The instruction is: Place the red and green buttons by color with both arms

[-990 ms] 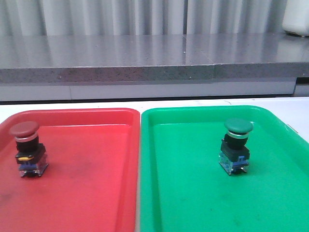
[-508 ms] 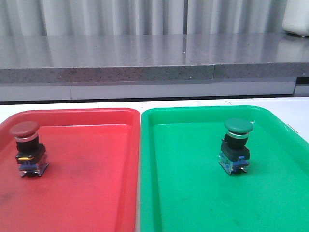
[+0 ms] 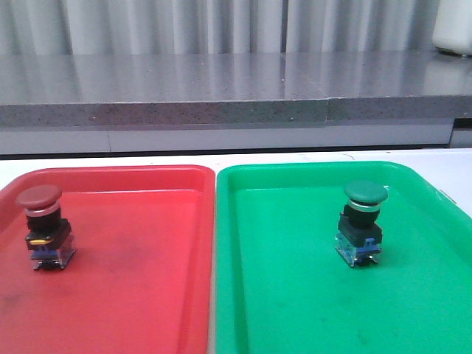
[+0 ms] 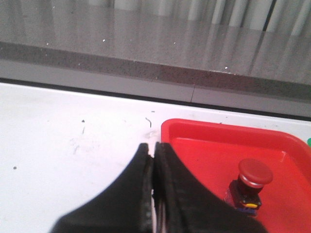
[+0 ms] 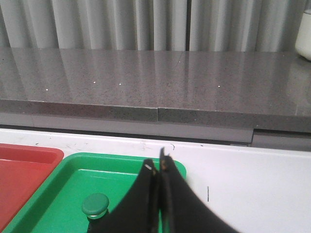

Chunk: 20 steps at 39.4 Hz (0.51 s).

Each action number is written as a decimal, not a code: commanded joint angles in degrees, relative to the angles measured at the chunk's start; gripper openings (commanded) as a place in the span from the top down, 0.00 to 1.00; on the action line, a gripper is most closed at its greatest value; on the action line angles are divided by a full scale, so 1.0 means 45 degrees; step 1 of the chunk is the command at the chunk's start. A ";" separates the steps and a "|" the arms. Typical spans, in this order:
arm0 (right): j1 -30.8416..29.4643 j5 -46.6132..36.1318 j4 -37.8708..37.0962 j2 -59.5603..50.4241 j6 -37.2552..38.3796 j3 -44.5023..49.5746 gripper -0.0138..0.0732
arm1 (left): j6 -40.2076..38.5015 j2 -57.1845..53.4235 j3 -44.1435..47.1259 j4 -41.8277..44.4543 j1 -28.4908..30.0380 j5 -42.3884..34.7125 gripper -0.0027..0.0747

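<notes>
1. The left gripper (image 4: 153, 145) and right gripper (image 5: 159, 165) are both clenched on nothing, clear of the trays.
2. The red button (image 3: 44, 228) stands upright in the red tray (image 3: 147, 295).
3. The green button (image 3: 361, 225) stands in the green tray (image 3: 295, 310).
4. Sorting looks finished; I'd expect no further grasp.

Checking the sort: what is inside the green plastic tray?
One green-capped push-button stands upright in the green plastic tray, nothing else visible. The tray's near end lies outside the front view, so it cannot be checked.

A white table (image 3: 310, 155) carries a red tray (image 3: 133, 295) touching a green tray (image 3: 310, 310).
</notes>
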 commanded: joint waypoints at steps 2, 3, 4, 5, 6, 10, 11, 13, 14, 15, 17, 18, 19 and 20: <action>-0.0050 -0.1021 -0.0165 0.0177 -0.0135 -0.0337 0.98 | -0.0124 -0.0220 0.0693 -0.0144 0.0102 -0.2332 0.99; -0.0050 -0.1021 -0.0165 0.0177 -0.0135 -0.0337 0.98 | -0.0124 -0.0220 0.0905 -0.0144 0.0102 -0.2662 0.99; -0.0050 -0.1021 -0.0165 0.0177 -0.0135 -0.0337 0.98 | -0.0124 -0.0220 0.1052 -0.0144 0.0102 -0.2901 0.99; -0.0050 -0.1021 -0.0165 0.0177 -0.0135 -0.0337 0.98 | -0.0124 -0.0220 0.1052 -0.0155 0.0102 -0.2820 0.99; -0.0050 -0.1021 -0.0165 0.0177 -0.0135 -0.0337 0.98 | -0.0124 -0.0220 0.1014 -0.0155 0.0102 -0.2765 0.99; -0.0050 -0.1008 -0.0165 0.0177 -0.0135 -0.0337 0.98 | -0.0124 -0.0220 0.1038 -0.0155 0.0102 -0.2920 0.99; -0.0050 -0.1008 -0.0165 0.0177 -0.0135 -0.0337 0.98 | -0.0124 -0.0220 0.1038 -0.0155 0.0102 -0.2920 0.99; -0.0050 -0.1008 -0.0165 0.0177 -0.0135 -0.0337 0.98 | -0.0124 -0.0220 0.1038 -0.0155 0.0102 -0.2920 0.99; -0.0050 -0.1008 -0.0165 0.0177 -0.0135 -0.0337 0.98 | -0.0124 -0.0220 0.1038 -0.0155 0.0102 -0.2920 0.99; -0.0050 -0.1008 -0.0165 0.0177 -0.0135 -0.0337 0.98 | -0.0124 -0.0220 0.1038 -0.0155 0.0102 -0.2920 0.99; -0.0050 -0.1008 -0.0165 0.0177 -0.0135 -0.0337 0.98 | -0.0124 -0.0220 0.1038 -0.0155 0.0102 -0.2920 0.99; -0.0050 -0.1008 -0.0165 0.0177 -0.0135 -0.0337 0.98 | -0.0124 -0.0220 0.1038 -0.0155 0.0102 -0.2920 0.99; -0.0050 -0.1008 -0.0165 0.0177 -0.0135 -0.0337 0.98 | -0.0124 -0.0220 0.1038 -0.0155 0.0102 -0.2920 0.99; -0.0050 -0.1008 -0.0165 0.0177 -0.0135 -0.0337 0.98 | -0.0124 -0.0220 0.1038 -0.0155 0.0102 -0.2920 0.99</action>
